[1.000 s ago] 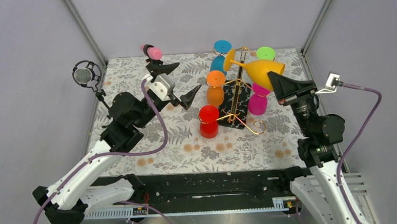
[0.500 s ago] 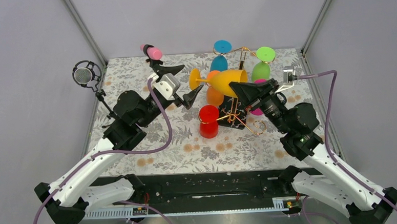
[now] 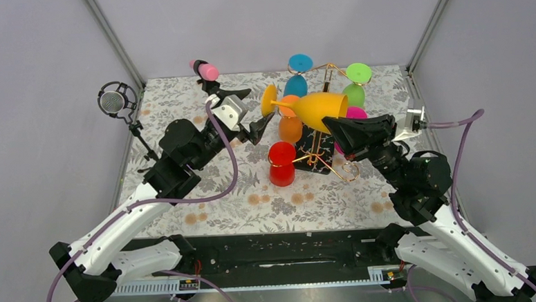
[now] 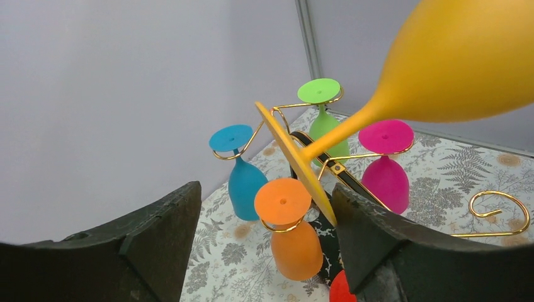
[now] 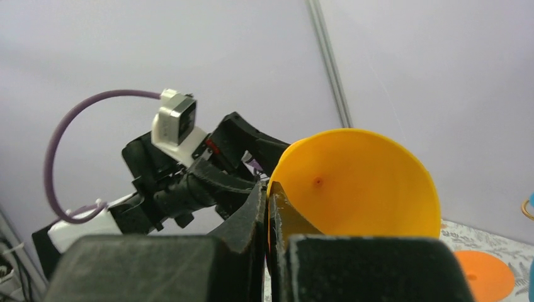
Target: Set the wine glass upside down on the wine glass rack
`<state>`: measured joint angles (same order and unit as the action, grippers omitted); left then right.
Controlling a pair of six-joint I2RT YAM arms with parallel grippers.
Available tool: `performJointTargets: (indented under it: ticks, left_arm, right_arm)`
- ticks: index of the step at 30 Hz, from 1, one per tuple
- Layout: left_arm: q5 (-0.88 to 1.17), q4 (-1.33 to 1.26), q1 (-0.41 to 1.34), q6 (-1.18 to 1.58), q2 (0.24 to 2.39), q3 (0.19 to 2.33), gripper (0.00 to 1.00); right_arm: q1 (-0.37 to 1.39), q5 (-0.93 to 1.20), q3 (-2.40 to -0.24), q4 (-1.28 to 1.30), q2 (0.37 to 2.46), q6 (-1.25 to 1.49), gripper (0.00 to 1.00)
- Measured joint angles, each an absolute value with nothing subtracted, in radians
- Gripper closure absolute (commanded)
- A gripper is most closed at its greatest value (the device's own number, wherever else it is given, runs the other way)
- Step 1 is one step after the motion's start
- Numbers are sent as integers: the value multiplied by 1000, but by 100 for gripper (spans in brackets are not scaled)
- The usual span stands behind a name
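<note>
The right gripper [image 3: 332, 124] is clenched on the bowl rim of the yellow wine glass [image 3: 317, 107], which lies sideways with its foot between the spread jaws of the left gripper [image 3: 259, 107]. The left should likely close on the edge of the foot, well centred, before the right lets go. The wine glass rack [image 3: 317, 133] stands just below both.

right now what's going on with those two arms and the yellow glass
The right gripper pinches the rim of the yellow glass, holding it sideways in the air by the rack. The glass's foot sits between the open jaws of the left gripper, which are not closed on it. Other glasses already hang upside down on the rack.
</note>
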<state>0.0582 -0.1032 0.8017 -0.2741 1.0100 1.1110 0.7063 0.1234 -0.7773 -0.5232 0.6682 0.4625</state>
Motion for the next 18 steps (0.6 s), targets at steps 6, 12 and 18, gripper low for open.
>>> performJointTargets:
  ticks: [6, 12, 18]
  left_arm:
    - [56, -103, 805, -253, 1019, 1111, 54]
    - [48, -104, 813, -235, 1018, 1111, 100]
    - [-4, -134, 809, -234, 1011, 1110, 100]
  right_arm:
    - [707, 218, -777, -548, 688, 445, 100]
    - [707, 247, -772, -579, 714, 445, 100]
    - [710, 273, -755, -550, 715, 430, 91]
